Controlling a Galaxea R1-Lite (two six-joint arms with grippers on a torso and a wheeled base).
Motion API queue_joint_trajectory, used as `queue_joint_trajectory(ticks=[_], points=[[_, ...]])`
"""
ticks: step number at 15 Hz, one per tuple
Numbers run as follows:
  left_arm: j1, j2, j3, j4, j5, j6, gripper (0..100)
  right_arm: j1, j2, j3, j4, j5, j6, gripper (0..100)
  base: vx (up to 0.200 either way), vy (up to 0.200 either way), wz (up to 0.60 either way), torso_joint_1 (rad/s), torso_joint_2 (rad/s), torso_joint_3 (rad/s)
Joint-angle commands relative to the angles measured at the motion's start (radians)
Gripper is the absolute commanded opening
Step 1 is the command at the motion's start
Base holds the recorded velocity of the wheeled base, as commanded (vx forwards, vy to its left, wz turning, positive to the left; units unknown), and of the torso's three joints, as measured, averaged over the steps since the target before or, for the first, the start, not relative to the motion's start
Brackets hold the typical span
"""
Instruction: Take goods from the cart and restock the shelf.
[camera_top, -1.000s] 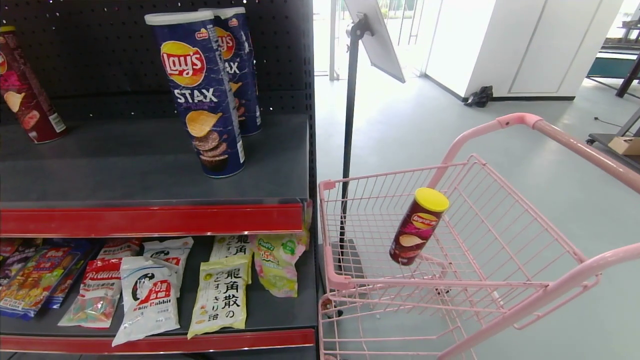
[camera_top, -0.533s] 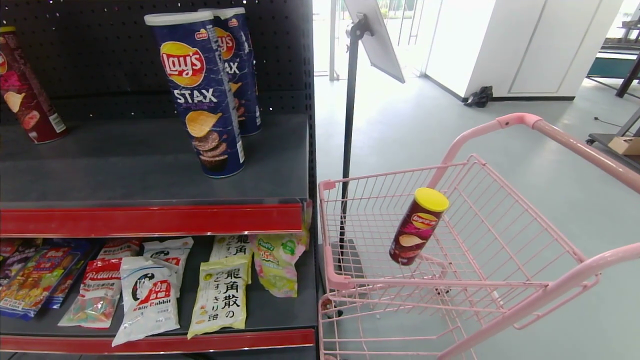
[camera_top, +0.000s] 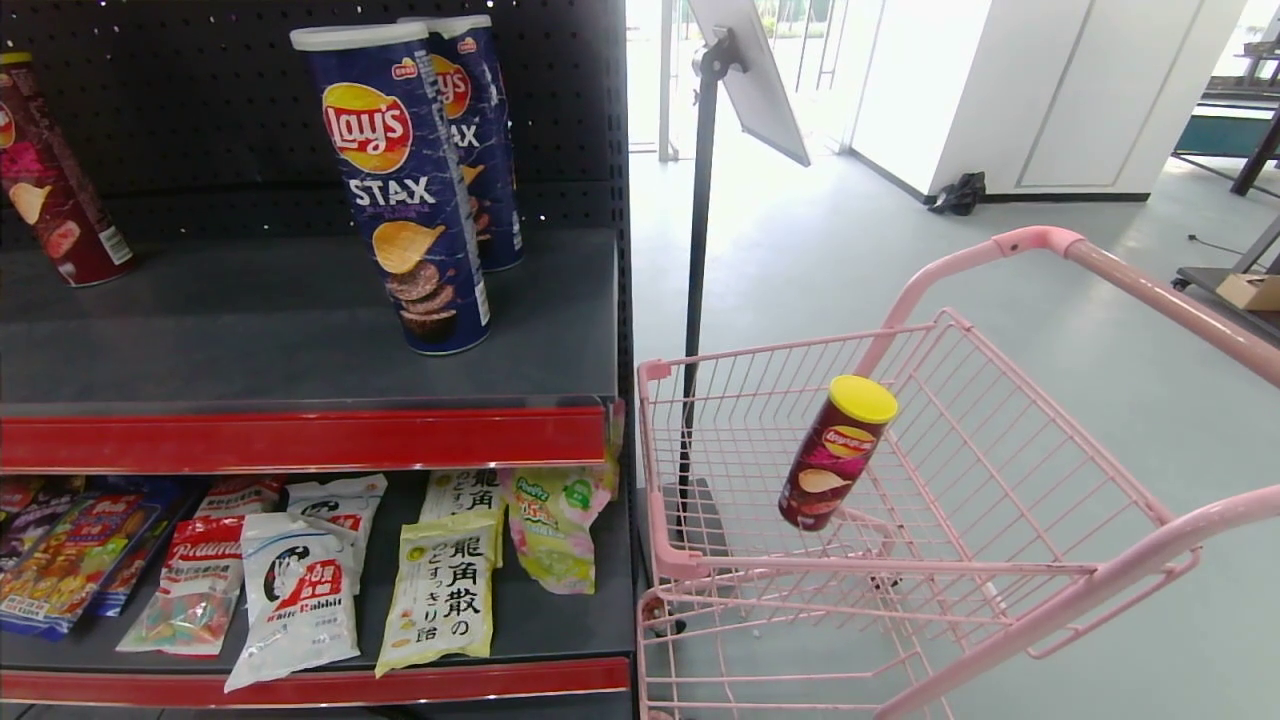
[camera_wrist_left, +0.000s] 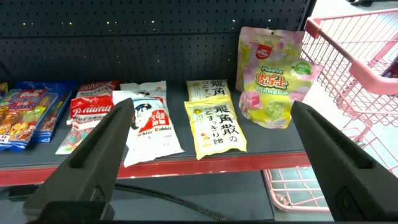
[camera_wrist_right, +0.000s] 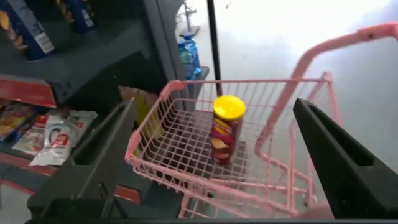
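Observation:
A maroon chip can with a yellow lid (camera_top: 836, 452) stands in the pink wire cart (camera_top: 1000, 560) to the right of the shelf; the same chip can (camera_wrist_right: 226, 128) and cart (camera_wrist_right: 186, 155) appear in the right wrist view. My right gripper (camera_wrist_right: 211, 162) hangs open above and short of the cart, its fingers (camera_wrist_right: 93, 155) wide apart. Two tall blue chip cans (camera_top: 410, 180) stand on the upper shelf (camera_top: 250, 340), a maroon can (camera_top: 50, 170) at its far left. My left gripper (camera_wrist_left: 211, 155) is open in front of the lower shelf (camera_wrist_left: 186, 163).
Snack bags lie on the lower shelf: white bags (camera_top: 290, 590), yellow bags (camera_top: 445, 580), a green-pink bag (camera_top: 555, 525), colourful packs (camera_top: 70, 560). A black stand with a tilted sign (camera_top: 700, 200) rises behind the cart. Open floor lies to the right.

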Motion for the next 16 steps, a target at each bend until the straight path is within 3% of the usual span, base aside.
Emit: queue_joint_trajectory(ticks=[1, 3, 6, 11, 16], points=[[0.0, 0.001, 0.0, 0.0, 0.0, -0.001, 100, -0.015, 0.449, -0.005, -0.332, 0.201, -0.023, 100, 0.0, 0.0, 0.0, 0.0, 0.0, 0.0], [0.0, 0.001, 0.0, 0.0, 0.0, -0.001, 100, -0.067, 0.62, -0.016, -0.437, 0.382, -0.103, 100, 0.0, 0.0, 0.0, 0.0, 0.0, 0.0], [0.0, 0.001, 0.0, 0.0, 0.0, -0.001, 100, -0.15, 0.865, -0.124, -0.438, 0.595, -0.4, 100, 0.0, 0.0, 0.0, 0.0, 0.0, 0.0], [0.0, 0.001, 0.0, 0.0, 0.0, -0.001, 100, -0.214, 1.087, -0.239, -0.41, 0.649, -0.543, 100, 0.0, 0.0, 0.0, 0.0, 0.0, 0.0], [0.0, 0.001, 0.0, 0.0, 0.0, -0.001, 100, -0.21, 1.245, -0.348, -0.375, 0.646, -0.565, 100, 0.0, 0.0, 0.0, 0.0, 0.0, 0.0]])
